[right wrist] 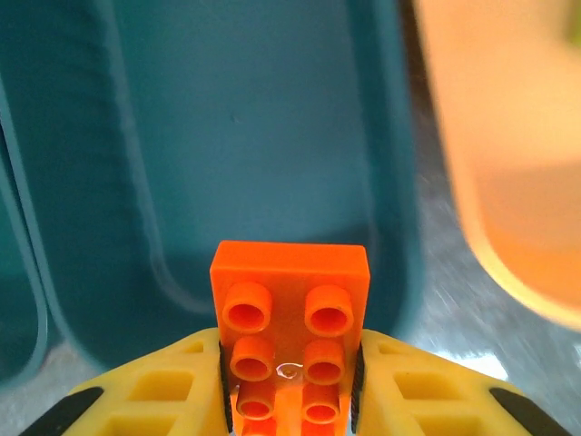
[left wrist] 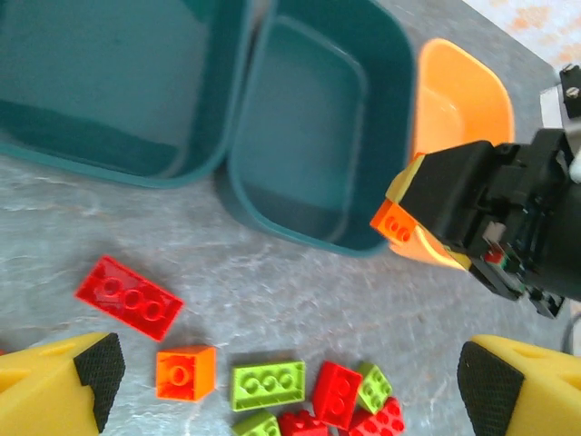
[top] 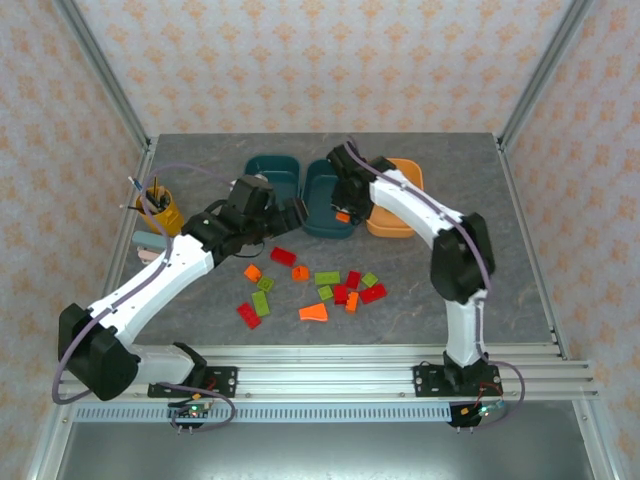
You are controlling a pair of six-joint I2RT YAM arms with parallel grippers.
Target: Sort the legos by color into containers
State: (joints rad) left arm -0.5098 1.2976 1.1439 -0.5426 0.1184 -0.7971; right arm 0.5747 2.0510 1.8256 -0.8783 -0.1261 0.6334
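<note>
From above, the right fingers point(top: 346, 207) pinch an orange brick point(top: 343, 216) above the 6 o'clock rim of the middle teal tray point(top: 320, 205). The orange tray point(top: 385, 226) sits at its 3 o'clock and the left teal tray point(top: 275, 170) at its 9 o'clock. The left fingers point(top: 290, 213) hover near the middle tray's 7 o'clock corner. Loose legos point(top: 335, 285) and an orange wedge point(top: 314, 313) lie on the worktop point(top: 480, 260) toward 6 o'clock.

In the left wrist view, the left fingers stand wide apart with nothing between them, above a red brick point(left wrist: 129, 298) and a small orange cube point(left wrist: 186, 372).

In the right wrist view, the orange brick is clamped studs-up between the yellow fingers. The teal tray lies at 12 o'clock and the orange tray at 2.
</note>
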